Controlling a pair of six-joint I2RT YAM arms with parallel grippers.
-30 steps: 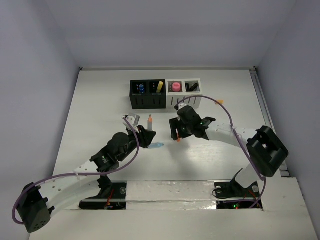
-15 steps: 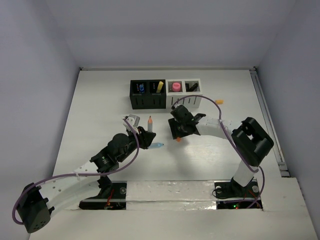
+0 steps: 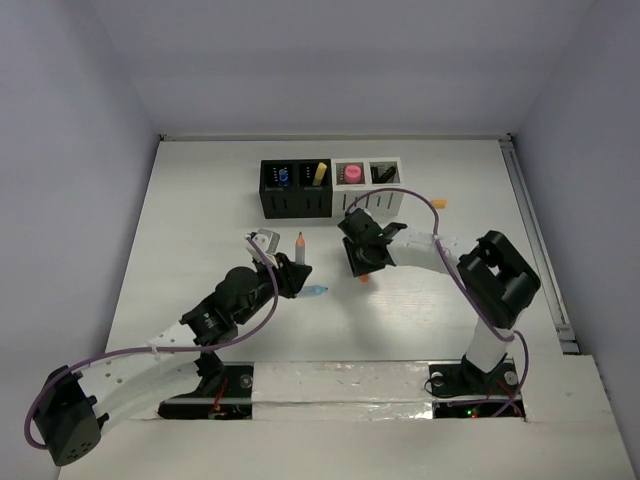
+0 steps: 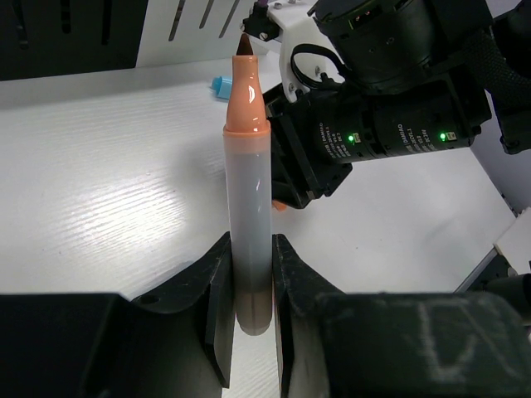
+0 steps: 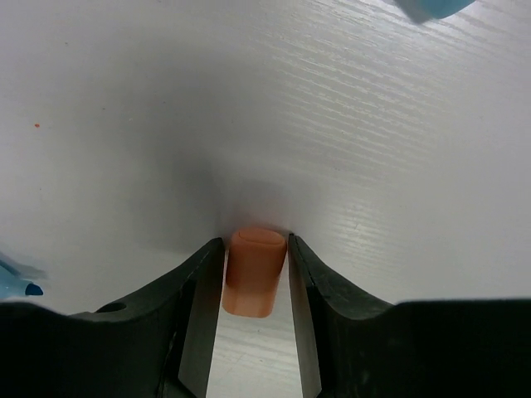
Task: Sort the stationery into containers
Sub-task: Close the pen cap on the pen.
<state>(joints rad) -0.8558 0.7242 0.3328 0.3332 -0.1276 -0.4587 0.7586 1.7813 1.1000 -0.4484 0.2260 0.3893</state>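
The left claw [image 4: 249,315] squeezes a grey pen [image 4: 247,191] — orange tip up — at bottom middle; the right claw [image 5: 254,249] pinches an orange cap [image 5: 254,286] between its 2 fingers.

The white table [image 5: 373,124] is showing a fine, wood-like grain with a soft, low sheen. The pen [image 4: 249,207] is showing a frosted, translucent grey plastic barrel under a smooth matt orange collar. The orange cap [image 5: 253,278] is looking like smooth matt plastic, while the fingers [image 4: 216,307] of the left gripper [image 4: 249,249] and of the right gripper [image 5: 253,249] are looking like black, faintly grainy matt plastic.
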